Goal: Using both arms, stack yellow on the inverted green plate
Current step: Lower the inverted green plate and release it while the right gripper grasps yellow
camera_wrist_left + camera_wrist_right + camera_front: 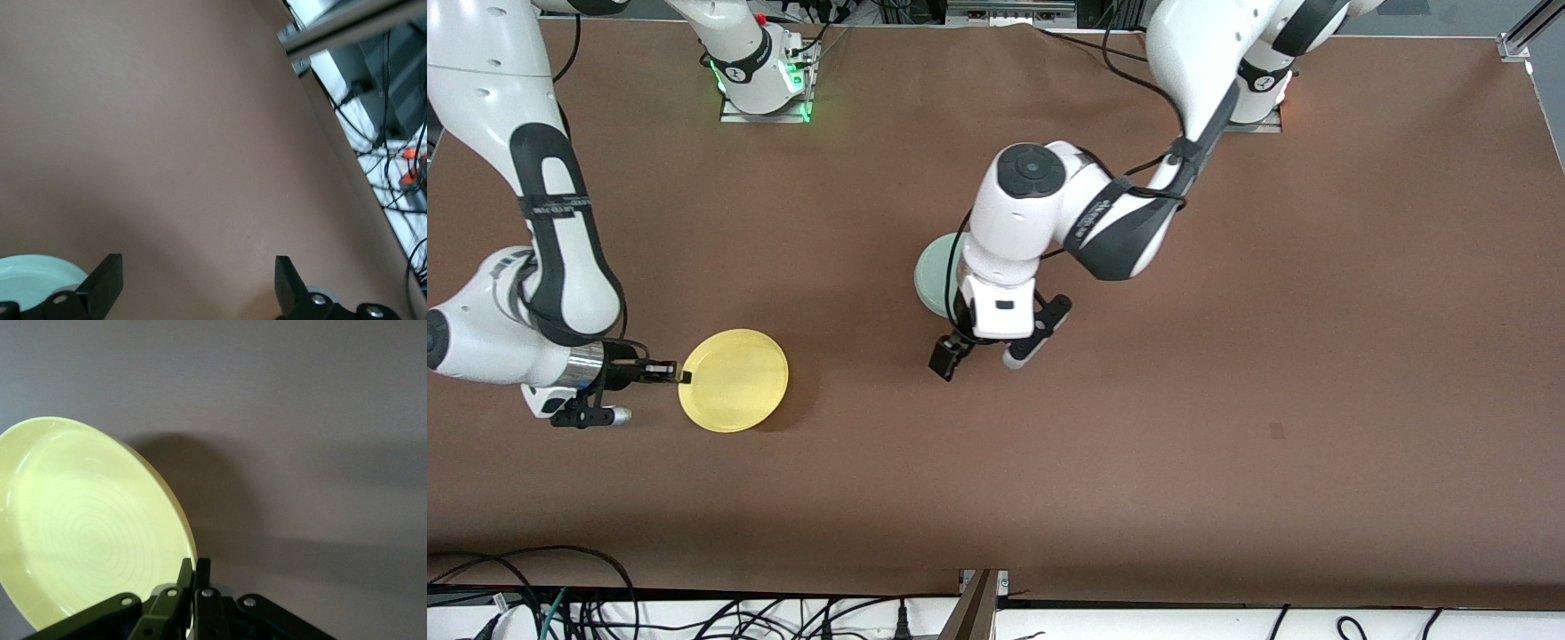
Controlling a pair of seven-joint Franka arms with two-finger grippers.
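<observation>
Half done at most, judging by how things are lying: working on the pick-up of the round, shallow, bright yellow plastic plate [734, 380], toward the right arm's end of the brown worktop [1227, 400] and nearer to the front camera than the other plate. Pinching that plate's rim with the right pincer [680, 373], fingers pressed together on the edge that faces the right arm's end. Appearing in the right wrist view to be tipping the plate up at an angle, with a dark shadow beside it, though not showing plainly whether the rest of the rim is touching the worktop.

Moving the left pincer [996, 351], fingers spread wide and gripping nothing, over bare worktop just beside the round, pale mint-green plate [935, 276]. Hiding most of that plate under the left wrist near the middle of the worktop, well apart from the yellow one; not possible to tell whether it is lying inverted.

Calling next, by this reading, for lifting the yellow plate clear while keeping the thin rim from slipping, carrying it across toward the middle, centring it over the green plate and lowering it flat. Needing too, probably, to draw the left arm aside to open the way.
</observation>
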